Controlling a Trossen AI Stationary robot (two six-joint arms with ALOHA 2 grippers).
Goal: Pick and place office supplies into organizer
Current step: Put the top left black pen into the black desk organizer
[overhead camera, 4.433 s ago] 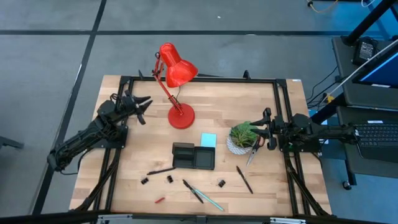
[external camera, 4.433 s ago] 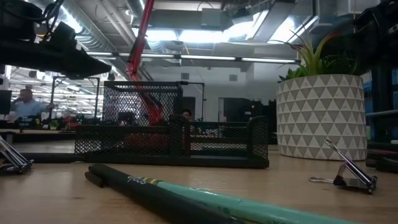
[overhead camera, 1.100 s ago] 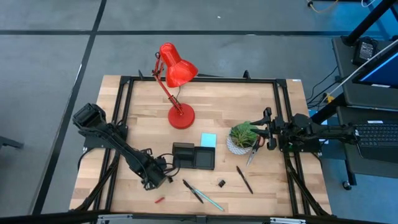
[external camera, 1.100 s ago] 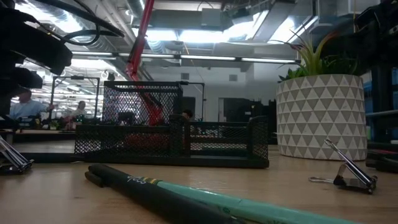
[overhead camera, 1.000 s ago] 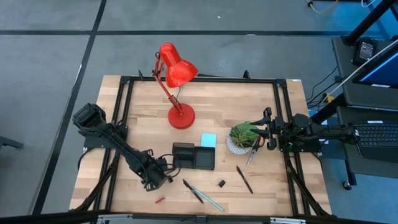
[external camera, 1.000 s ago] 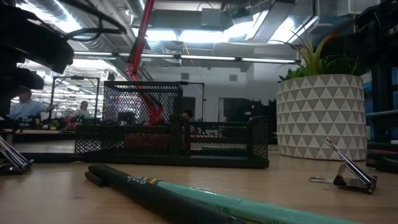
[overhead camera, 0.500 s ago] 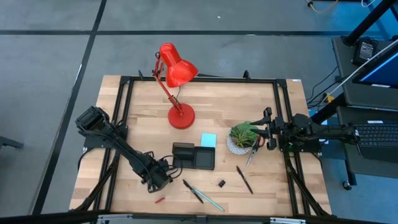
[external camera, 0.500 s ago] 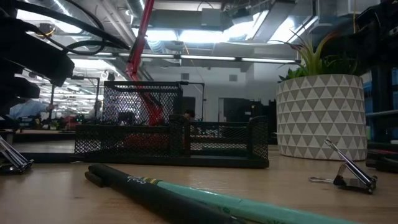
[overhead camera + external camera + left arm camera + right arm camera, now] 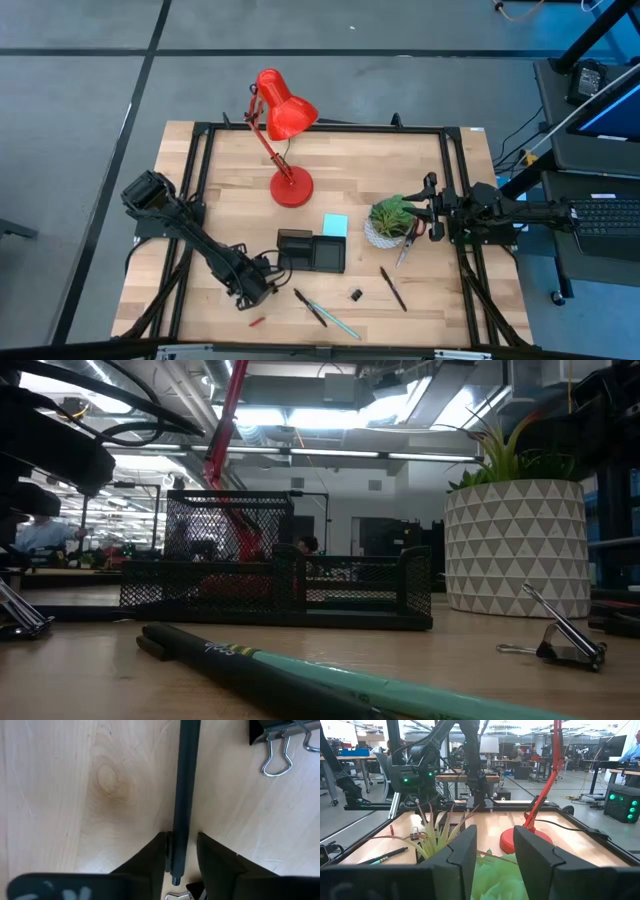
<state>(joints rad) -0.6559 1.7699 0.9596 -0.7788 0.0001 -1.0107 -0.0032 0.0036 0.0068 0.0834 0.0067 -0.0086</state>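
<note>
The left gripper is straddling a dark pen, its two fingers standing narrowly apart with the shaft between them, touching or nearly so; a firm clamp cannot be confirmed. A black clip is lying just beyond the fingers, off to one side. Farther out, the organizer is sitting close by, apparently holding nothing yet. The sticky-note pad, the teal pen, another clip, another dark pen and the scissors are lying loose, so nearly everything remains. The right gripper is waiting by the plant, fingers parted and holding nothing.
</note>
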